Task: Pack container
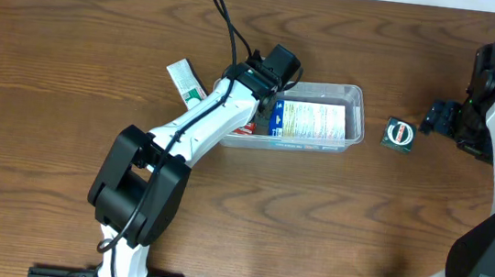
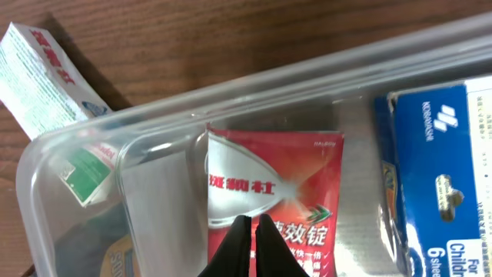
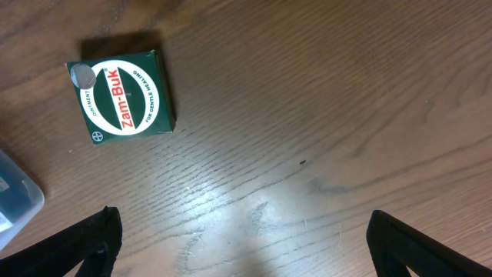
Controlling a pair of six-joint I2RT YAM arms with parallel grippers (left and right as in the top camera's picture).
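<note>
bench (image 1: 68, 92): brown wood grain | container (image 1: 355, 96): clear tub flat at mid-bench, long side running left to right | white-and-green box (image 1: 183, 80): lying angled at the container's left end, contact unclear | green box (image 1: 400, 134): round label up, right of the container, apart from it

A: Where is room showing over the clear, see-through plastic rectangular tub (image 1: 355, 96)?

B: Not at its left end. The white left arm (image 1: 199, 115) is stretching across it, and the left gripper (image 2: 252, 225), jaws pressed together, is hanging over a red foil sachet (image 2: 277, 192).

A: And further right?

B: A blue and white cardboard box (image 1: 312, 120) is covering most of the floor, leaving only a narrow strip along the far wall.

A: Outside the tub?

B: A white and green long carton (image 1: 182, 81) is lying just beside the left corner. A small dark green square box (image 1: 400, 134) is sitting between the tub and the right gripper (image 3: 242, 246), whose jaws are standing wide over bare brown wooden table (image 3: 323, 115)
</note>
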